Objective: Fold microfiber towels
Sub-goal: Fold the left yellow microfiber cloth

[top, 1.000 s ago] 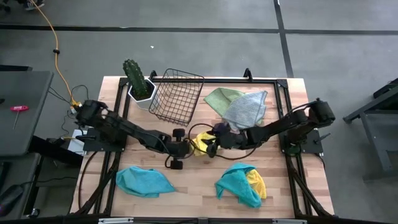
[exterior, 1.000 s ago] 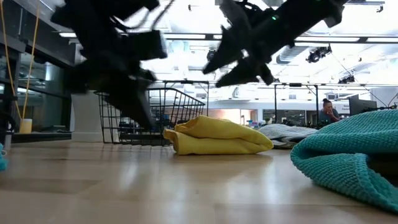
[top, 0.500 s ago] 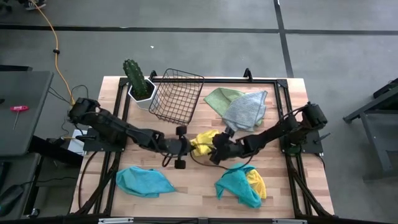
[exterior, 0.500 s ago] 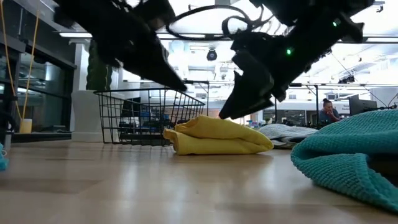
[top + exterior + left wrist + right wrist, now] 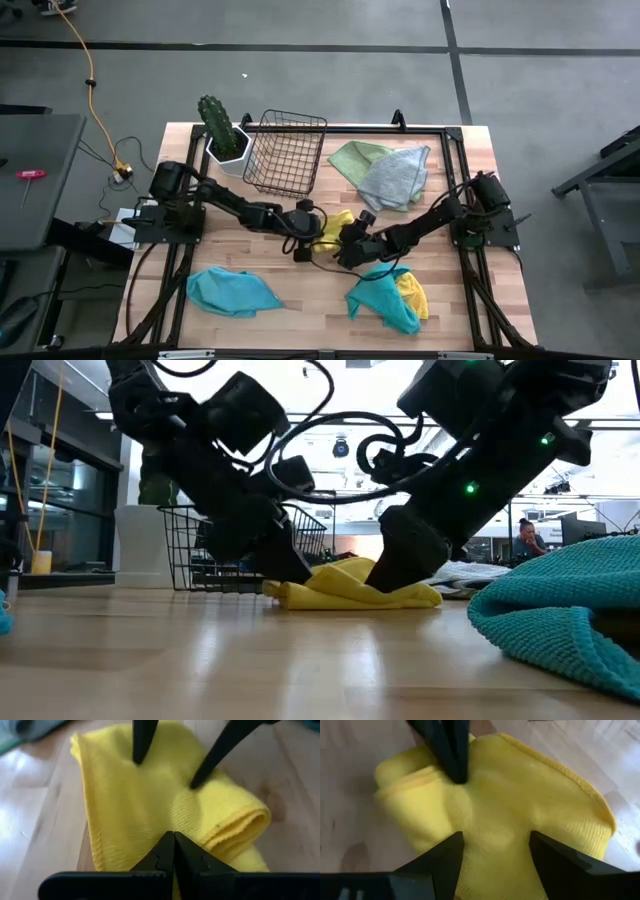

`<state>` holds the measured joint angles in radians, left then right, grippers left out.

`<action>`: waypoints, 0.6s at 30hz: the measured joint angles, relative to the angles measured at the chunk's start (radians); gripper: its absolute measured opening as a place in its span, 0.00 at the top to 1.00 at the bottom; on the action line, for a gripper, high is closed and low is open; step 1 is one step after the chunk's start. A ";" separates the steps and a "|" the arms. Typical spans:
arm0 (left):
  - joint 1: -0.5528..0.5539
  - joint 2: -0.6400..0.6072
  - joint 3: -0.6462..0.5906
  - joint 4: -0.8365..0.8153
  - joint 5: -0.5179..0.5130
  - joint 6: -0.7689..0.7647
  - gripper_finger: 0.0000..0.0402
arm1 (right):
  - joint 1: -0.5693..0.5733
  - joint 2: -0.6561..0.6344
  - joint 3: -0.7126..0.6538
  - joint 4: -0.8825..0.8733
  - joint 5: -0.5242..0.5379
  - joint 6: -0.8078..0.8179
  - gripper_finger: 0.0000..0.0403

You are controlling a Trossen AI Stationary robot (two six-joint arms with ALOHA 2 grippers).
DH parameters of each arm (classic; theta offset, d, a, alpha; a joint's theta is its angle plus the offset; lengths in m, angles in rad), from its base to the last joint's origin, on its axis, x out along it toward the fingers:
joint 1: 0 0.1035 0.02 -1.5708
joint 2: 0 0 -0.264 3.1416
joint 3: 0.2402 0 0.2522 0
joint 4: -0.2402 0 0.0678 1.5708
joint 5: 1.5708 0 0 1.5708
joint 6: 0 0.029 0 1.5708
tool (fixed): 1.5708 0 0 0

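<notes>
Towel (image 5: 335, 228) in yellow is lying mid-table, looking soft, light and floppy, so its doubled edge seems best to grab, while the left gripper (image 5: 308, 240) is pressing it pinched tight and the right gripper (image 5: 347, 244) is lowering half open over it

High view: overhead, straight down on the whole counter (image 5: 300, 290). Low view: counter height, level, facing the room. Wrist views: each close behind its own claw. Shared by all four: the yellow towel (image 5: 335, 228) (image 5: 345, 585) (image 5: 150, 805) (image 5: 510, 815).
</notes>
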<state>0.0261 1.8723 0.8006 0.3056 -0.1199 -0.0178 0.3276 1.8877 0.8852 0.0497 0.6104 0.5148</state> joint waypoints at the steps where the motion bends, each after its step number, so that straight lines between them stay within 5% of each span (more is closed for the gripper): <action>1: 0.004 -0.001 0.000 -0.011 0.004 -0.009 1.00 | 0.003 0.000 0.000 -0.001 0.000 -0.001 0.44; 18: 0.005 -0.101 -0.002 -0.214 -0.007 -0.023 1.00 | -0.017 -0.179 0.002 -0.101 0.030 -0.200 0.44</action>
<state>0.0311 1.7708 0.7982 0.0914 -0.1268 -0.0410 0.3107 1.7092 0.8872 -0.0511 0.6408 0.3144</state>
